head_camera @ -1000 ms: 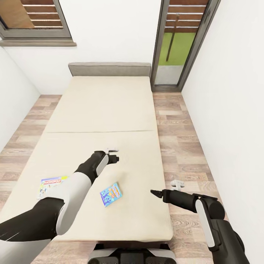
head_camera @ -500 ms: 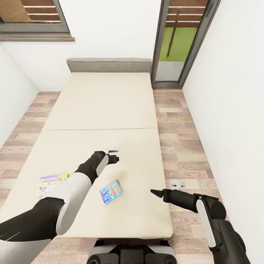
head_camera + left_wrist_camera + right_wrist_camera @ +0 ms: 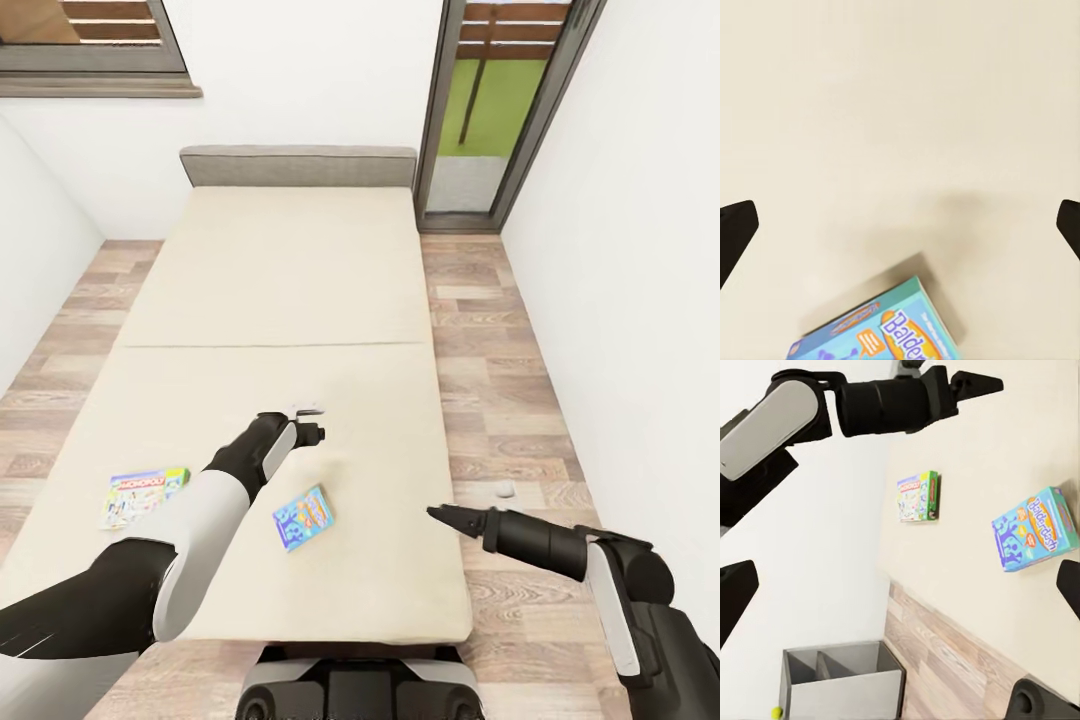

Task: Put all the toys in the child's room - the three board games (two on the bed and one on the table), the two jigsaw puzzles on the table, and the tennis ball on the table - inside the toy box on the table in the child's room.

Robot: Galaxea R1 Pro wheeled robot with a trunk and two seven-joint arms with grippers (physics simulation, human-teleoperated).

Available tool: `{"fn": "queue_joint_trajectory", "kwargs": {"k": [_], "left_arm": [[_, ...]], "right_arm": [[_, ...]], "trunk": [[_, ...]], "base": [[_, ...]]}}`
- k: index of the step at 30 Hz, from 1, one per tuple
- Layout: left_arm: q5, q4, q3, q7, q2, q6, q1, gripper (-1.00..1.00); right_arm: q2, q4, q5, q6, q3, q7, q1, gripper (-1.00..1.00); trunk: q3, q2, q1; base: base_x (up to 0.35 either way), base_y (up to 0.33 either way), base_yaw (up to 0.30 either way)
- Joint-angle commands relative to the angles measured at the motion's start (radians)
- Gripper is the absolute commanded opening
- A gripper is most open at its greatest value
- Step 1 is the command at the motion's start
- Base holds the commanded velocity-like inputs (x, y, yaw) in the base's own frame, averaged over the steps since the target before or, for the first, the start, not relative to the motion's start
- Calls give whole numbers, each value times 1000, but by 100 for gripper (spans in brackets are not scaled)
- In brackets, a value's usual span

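A: Where did the two board games lie on the bed [image 3: 290, 280]?

B: Both flat on the cream mattress, near its foot. The green-and-white Monopoly box [image 3: 143, 495] was toward the bed's left edge, partly behind the left forearm. The smaller blue Balderdash box [image 3: 303, 517] lay near the middle, well apart from it, turned at an angle.

A: And the left gripper [image 3: 309, 424]?

B: It hung over the mattress just beyond the blue box, not touching it. In the left wrist view its two dark fingertips [image 3: 736, 229] sat at opposite edges of the picture, so the jaws were spread wide with only bare mattress between them and a corner of the blue box [image 3: 881, 328] in view.

A: The right gripper [image 3: 447, 515]?

B: It pointed inward over the bed's right edge, holding nothing. The right wrist view showed its fingertips [image 3: 735, 589] far apart, so it was spread too. That view also took in both games, the left arm, and a grey divided bin [image 3: 844, 682] on the table.

A: What changed from a second earlier?

B: The right arm had swung outward and a little lower in the head view. The left arm looked unmoved. The whole scene had slid, the headboard [image 3: 298, 166] sitting higher, so the camera moved; the games had not shifted on the mattress.
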Motion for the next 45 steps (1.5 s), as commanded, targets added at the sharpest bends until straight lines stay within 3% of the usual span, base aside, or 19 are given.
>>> {"fn": "queue_joint_trajectory", "kwargs": {"k": [1, 6, 11, 20, 30, 45], "left_arm": [[10, -1, -6, 8, 0, 4, 0, 100], [10, -1, -7, 8, 0, 4, -1, 100], [10, -1, -7, 8, -1, 4, 0, 100], [10, -1, -8, 8, -1, 0, 0, 100], [10, 42, -10, 8, -1, -53, 0, 100], [2, 80, -14, 8, -10, -59, 0, 100]], "right_arm": [[-3, 0, 2, 3, -14, 16, 0, 100], [-10, -1, 7, 0, -63, 51, 0, 100], [-7, -1, 10, -2, -78, 60, 0, 100], [-6, -1, 11, -5, -81, 63, 0, 100], [-4, -1, 13, -6, -81, 62, 0, 100], [-1, -1, 14, -6, -79, 61, -1, 100]], "trunk": [[-3, -2, 0], [-11, -2, 0], [-19, -2, 0], [-34, -2, 0], [-51, -2, 0], [-75, -2, 0]], "base": [[0, 0, 61], [0, 0, 64], [0, 0, 66], [0, 0, 67], [0, 0, 67], [0, 0, 67]]}}
